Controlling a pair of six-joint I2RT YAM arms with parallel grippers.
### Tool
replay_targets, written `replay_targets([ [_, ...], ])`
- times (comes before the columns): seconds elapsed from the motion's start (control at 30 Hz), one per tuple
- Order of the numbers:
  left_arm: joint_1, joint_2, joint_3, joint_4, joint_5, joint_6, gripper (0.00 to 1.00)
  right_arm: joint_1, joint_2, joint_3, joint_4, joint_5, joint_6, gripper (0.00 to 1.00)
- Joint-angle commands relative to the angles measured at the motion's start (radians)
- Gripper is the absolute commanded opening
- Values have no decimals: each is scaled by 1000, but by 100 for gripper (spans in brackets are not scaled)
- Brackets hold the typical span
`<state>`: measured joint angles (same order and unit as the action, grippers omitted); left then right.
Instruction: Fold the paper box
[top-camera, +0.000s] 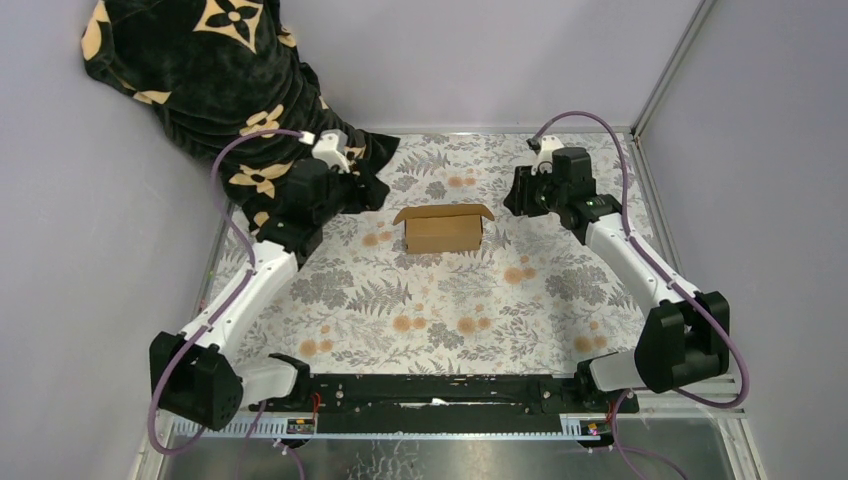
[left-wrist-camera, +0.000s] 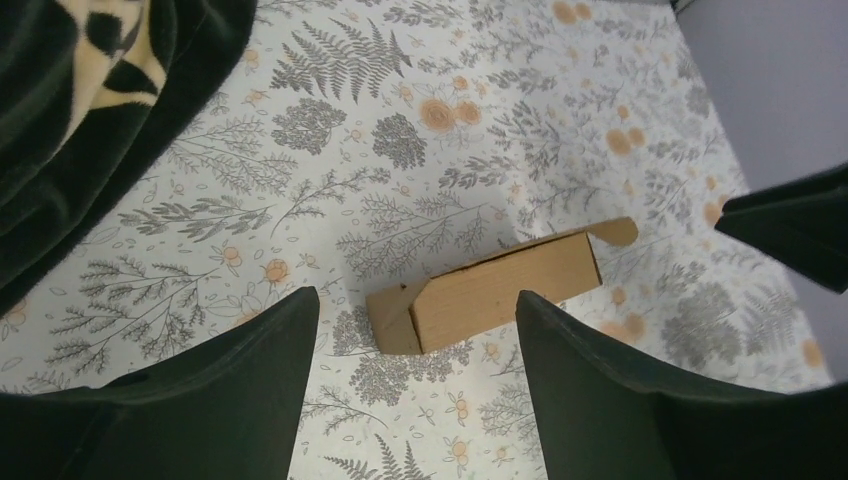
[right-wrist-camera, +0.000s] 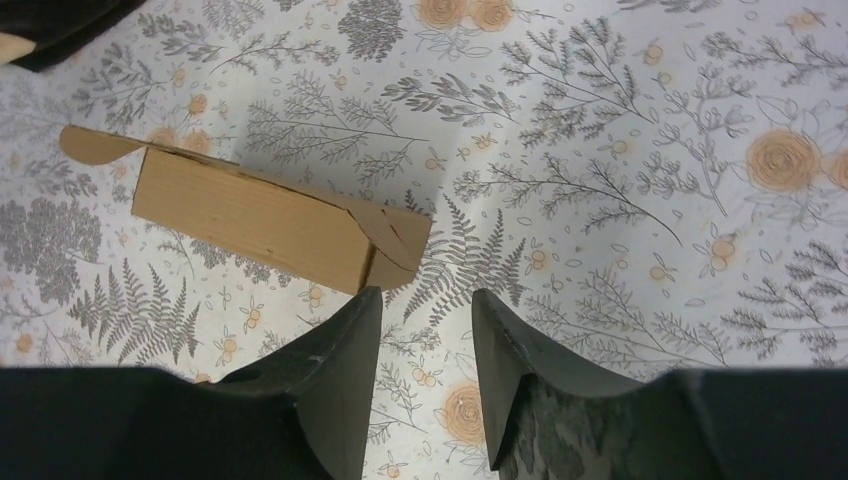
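The paper box (top-camera: 443, 229) is a small brown cardboard box standing on the floral cloth near the back middle, its top flaps spread open. It shows in the left wrist view (left-wrist-camera: 495, 292) and in the right wrist view (right-wrist-camera: 262, 220) with a rounded tab sticking out at one end. My left gripper (top-camera: 368, 187) is open and empty, to the left of the box and apart from it; its fingers (left-wrist-camera: 250, 390) frame the box end. My right gripper (top-camera: 517, 195) is open and empty, to the right of the box, its fingers (right-wrist-camera: 335, 380) just short of it.
A black blanket with tan flower shapes (top-camera: 215, 70) is heaped at the back left, right behind the left gripper. Grey walls close the back and sides. A metal frame post (top-camera: 672, 65) runs along the right. The arm bases and a black rail (top-camera: 430, 392) line the near edge.
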<state>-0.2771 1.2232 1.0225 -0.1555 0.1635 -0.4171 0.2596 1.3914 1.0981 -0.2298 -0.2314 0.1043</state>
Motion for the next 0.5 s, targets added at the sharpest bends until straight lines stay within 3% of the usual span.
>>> replay_targets([
  [0.0, -106, -21, -45, 131, -230, 146, 78, 20, -1, -26, 115, -61, -80, 46],
  [0.1, -137, 1, -26, 100, -323, 168, 72, 24, 3, -28, 123, -36, -83, 47],
  [0.17, -230, -23, -29, 98, -504, 241, 71, 24, 2, -24, 124, -30, -77, 47],
  [0.23, -361, -89, -77, 184, -710, 352, 81, 24, -6, -25, 131, -37, -65, 51],
  [0.3, -420, -105, -99, 235, -792, 407, 90, 25, -14, -30, 141, -43, -58, 54],
  [0.37, -421, -99, -62, 197, -771, 377, 98, 26, -13, -24, 135, -46, -52, 65],
  [0.43, -421, -95, -27, 162, -710, 338, 98, 26, -14, -21, 130, -46, -52, 96],
  [0.47, -418, -92, -11, 130, -685, 315, 98, 26, -17, -20, 129, -50, -51, 99],
])
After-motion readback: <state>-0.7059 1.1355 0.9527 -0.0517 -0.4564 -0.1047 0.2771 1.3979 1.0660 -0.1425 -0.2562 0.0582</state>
